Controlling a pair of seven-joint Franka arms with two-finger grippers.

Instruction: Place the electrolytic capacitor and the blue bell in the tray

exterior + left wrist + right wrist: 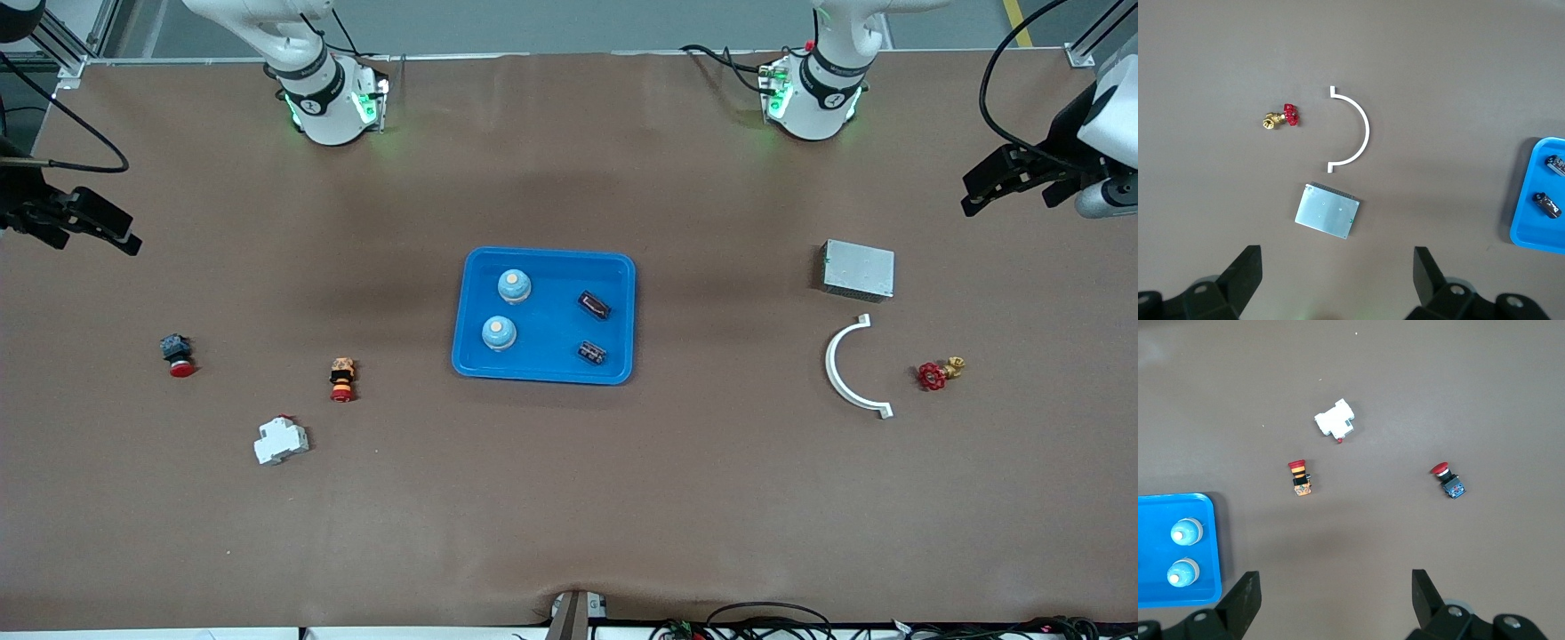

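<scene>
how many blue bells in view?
2, both in the tray, at the right arm's end of it: one blue bell farther from the front camera, the other nearer. None look hidden.

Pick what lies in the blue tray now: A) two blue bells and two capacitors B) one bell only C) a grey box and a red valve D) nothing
A: the tray holds two blue bells and two dark capacitors.
</scene>
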